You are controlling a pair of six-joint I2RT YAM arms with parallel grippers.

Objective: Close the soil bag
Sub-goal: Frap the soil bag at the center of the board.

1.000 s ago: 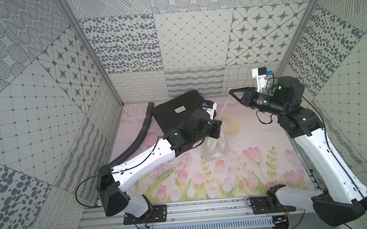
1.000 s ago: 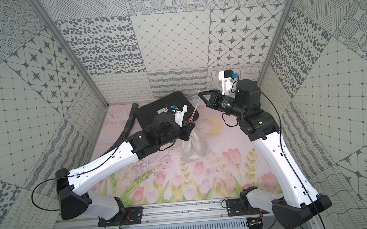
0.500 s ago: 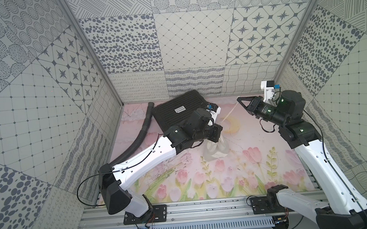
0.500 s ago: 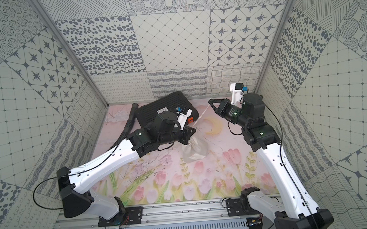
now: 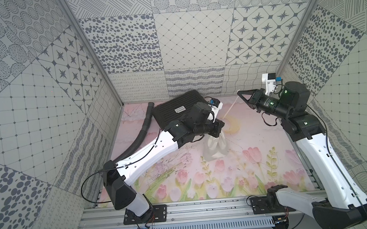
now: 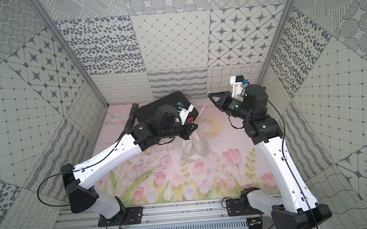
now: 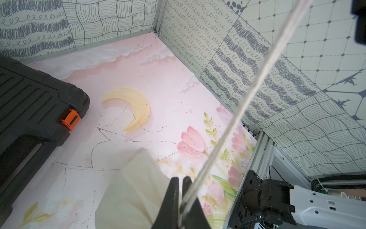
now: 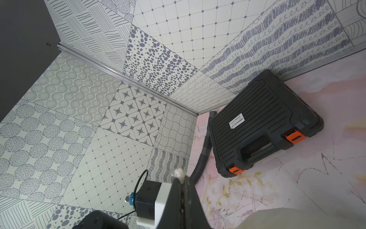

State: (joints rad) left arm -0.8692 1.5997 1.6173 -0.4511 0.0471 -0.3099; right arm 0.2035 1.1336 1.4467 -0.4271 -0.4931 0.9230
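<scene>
**Bag pinned at the neck, cord drawn taut**

At the back left lies the black case (image 5: 173,111), clear of the work. Just in front of it, the left gripper (image 5: 219,130) has its jaws together on the gathered neck of the soil bag (image 5: 214,148), which stands mid-mat on its broad base. This grip looks like an anchor, so a pull cinches the mouth rather than dragging the pouch. The bag's long axis runs from that base up to the neck, which points straight up. From the neck the cord (image 5: 231,108) runs straight and tight, up and to the back right. There the right gripper (image 5: 240,92) is clamped on its frayed end, held high and well apart from the bag, probably to draw the mouth shut.
</scene>
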